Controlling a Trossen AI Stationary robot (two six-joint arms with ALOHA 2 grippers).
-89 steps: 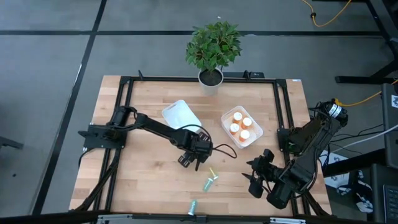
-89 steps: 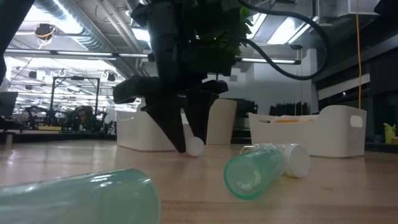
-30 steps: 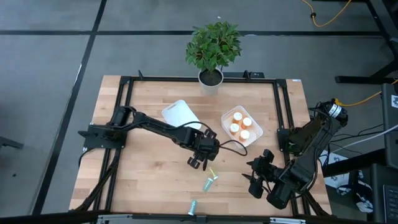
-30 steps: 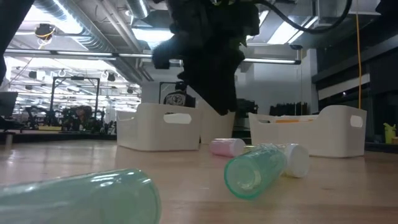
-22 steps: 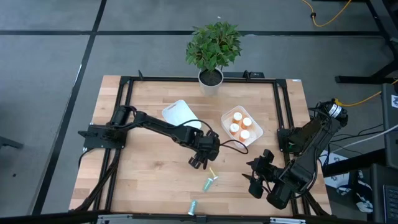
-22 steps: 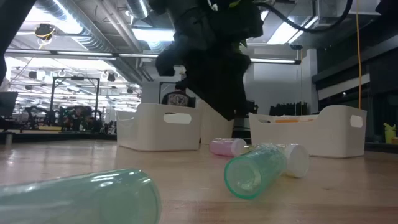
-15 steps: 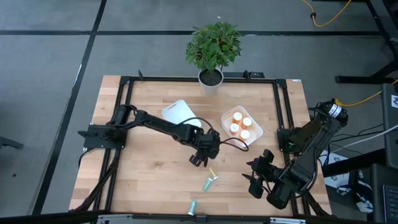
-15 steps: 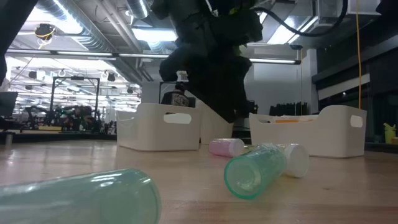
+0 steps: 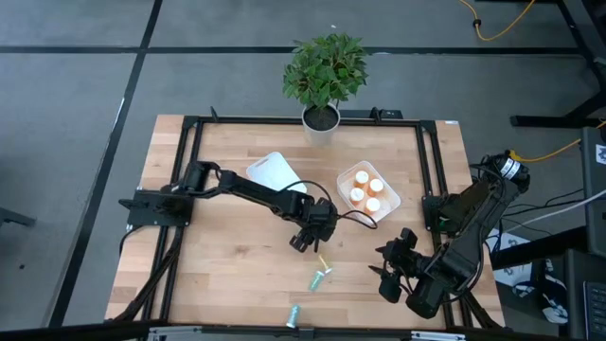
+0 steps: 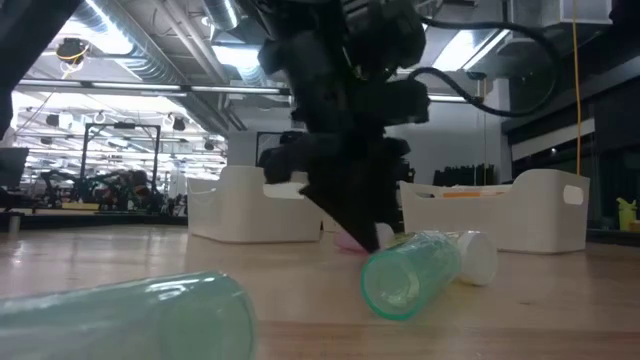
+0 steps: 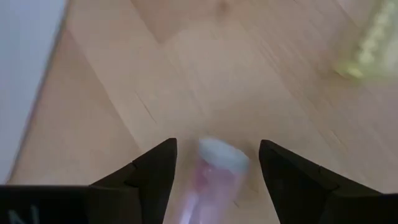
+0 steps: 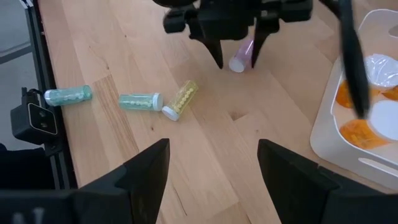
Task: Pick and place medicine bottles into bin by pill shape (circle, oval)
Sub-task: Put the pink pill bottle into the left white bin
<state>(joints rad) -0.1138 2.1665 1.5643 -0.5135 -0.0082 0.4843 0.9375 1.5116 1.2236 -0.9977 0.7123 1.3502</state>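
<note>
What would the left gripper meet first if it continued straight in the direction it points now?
Most likely the purple bottle. The left gripper stands open, angled down at the table, with that lying bottle between its fingers. Whether they already touch it is unclear.

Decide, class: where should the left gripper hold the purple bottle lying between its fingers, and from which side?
Grip the purple bottle across its body, just behind the white cap, coming from above. It lies on its side on the table, so its round flanks face the left gripper's open fingers, already straddling it.
</note>
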